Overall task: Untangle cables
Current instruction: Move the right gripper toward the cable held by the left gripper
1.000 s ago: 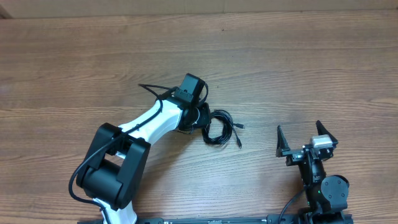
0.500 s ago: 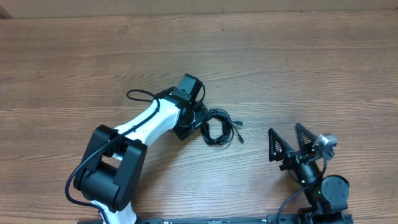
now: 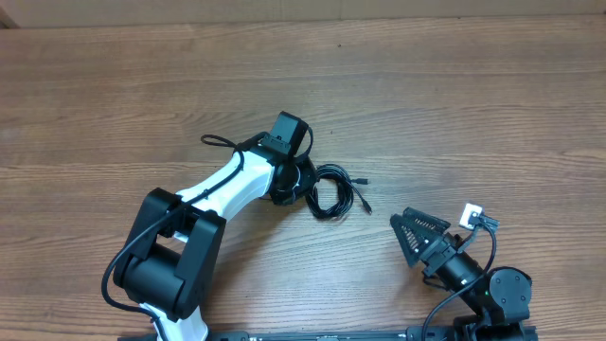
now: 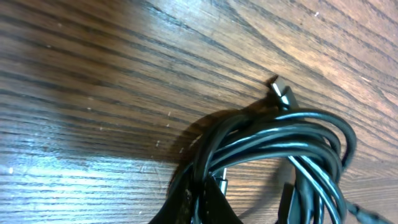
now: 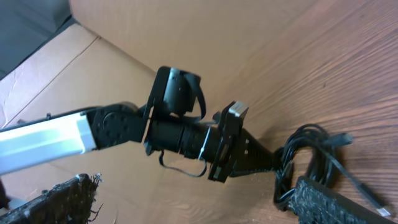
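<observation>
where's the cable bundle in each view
overhead: cable bundle near the centre.
left wrist: cable bundle lower right, one plug sticking out on top.
right wrist: cable bundle lower right.
shared landmark: the left tool, shut at the bundle's edge.

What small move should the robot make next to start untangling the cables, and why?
Probably bring the open right claw across to the loose plug ends of the cables. The left claw looks shut on the coil's edge, while the right one stands apart, holding nothing. A second grip seems needed to draw a strand out.
</observation>
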Robot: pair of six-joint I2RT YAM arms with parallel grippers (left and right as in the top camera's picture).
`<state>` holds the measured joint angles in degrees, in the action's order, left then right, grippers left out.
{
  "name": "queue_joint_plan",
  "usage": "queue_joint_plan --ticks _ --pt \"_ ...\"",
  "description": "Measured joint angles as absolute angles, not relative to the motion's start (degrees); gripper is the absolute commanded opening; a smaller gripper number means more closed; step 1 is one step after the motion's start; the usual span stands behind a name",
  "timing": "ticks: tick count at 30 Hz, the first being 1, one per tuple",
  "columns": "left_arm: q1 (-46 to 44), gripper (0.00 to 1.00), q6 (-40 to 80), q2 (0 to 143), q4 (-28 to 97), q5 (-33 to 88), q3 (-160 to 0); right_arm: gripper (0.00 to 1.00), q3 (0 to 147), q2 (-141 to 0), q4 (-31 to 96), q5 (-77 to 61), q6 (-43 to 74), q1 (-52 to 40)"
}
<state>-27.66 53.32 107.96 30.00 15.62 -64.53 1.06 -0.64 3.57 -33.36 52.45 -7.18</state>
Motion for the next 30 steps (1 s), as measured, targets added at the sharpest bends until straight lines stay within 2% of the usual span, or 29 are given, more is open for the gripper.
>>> queue_joint_plan --ticks 3,4,5,6,8,9,11,15,16,17,22,26,28,30 --pt "-27.66 0.37 52.51 107.96 30.00 15.75 -64.53 1.00 1.06 -2.46 3.57 -34.48 53.04 -7.16" --pt "-27.66 0.56 52.36 107.96 30.00 15.88 -64.47 1.00 1.06 -3.90 3.53 -34.68 53.67 -7.16" --pt "-27.66 0.64 52.07 107.96 30.02 15.90 -64.42 1.00 1.06 -5.65 3.53 -34.79 54.22 -7.18" --pt "-27.66 0.58 52.16 108.01 30.00 15.90 -64.38 0.99 1.06 -7.60 3.62 -34.94 54.70 -7.18" --pt "-27.66 0.25 52.40 108.01 29.69 16.29 -64.38 0.97 1.06 -11.55 3.53 -35.18 55.44 -7.16" --pt "-27.66 0.15 52.29 108.03 29.63 16.32 -64.36 0.96 1.06 -13.52 3.64 -35.22 55.86 -7.16" --pt "-27.66 0.08 52.05 108.25 29.71 16.38 -64.23 0.96 1.06 -18.28 3.57 -35.40 56.40 -7.16" --pt "-27.66 0.12 52.05 108.27 29.56 16.56 -64.16 0.85 1.06 -29.19 3.49 -35.99 56.97 -7.18" --pt "-27.66 0.11 52.07 108.27 29.54 16.60 -64.16 0.85 1.06 -31.99 3.33 -36.23 57.10 -7.18" --pt "-27.66 0.05 52.07 108.27 29.54 16.71 -64.16 0.85 1.06 -34.41 2.72 -36.58 57.17 -7.18" --pt "-27.66 0.05 52.07 108.27 29.08 16.97 -64.18 0.86 1.06 -44.47 -4.25 -39.57 57.04 -7.18" --pt "-27.66 0.04 52.07 108.27 29.08 16.97 -64.18 0.99 1.17 -50.43 -13.56 -42.39 56.99 -7.18" --pt "-27.66 0.04 52.07 108.27 29.06 17.12 -64.18 0.99 1.17 -52.36 -17.52 -43.33 56.93 -7.18" --pt "-27.66 0.04 52.07 108.27 29.06 17.21 -64.18 0.90 1.28 -54.06 -21.39 -43.77 57.08 -7.18"
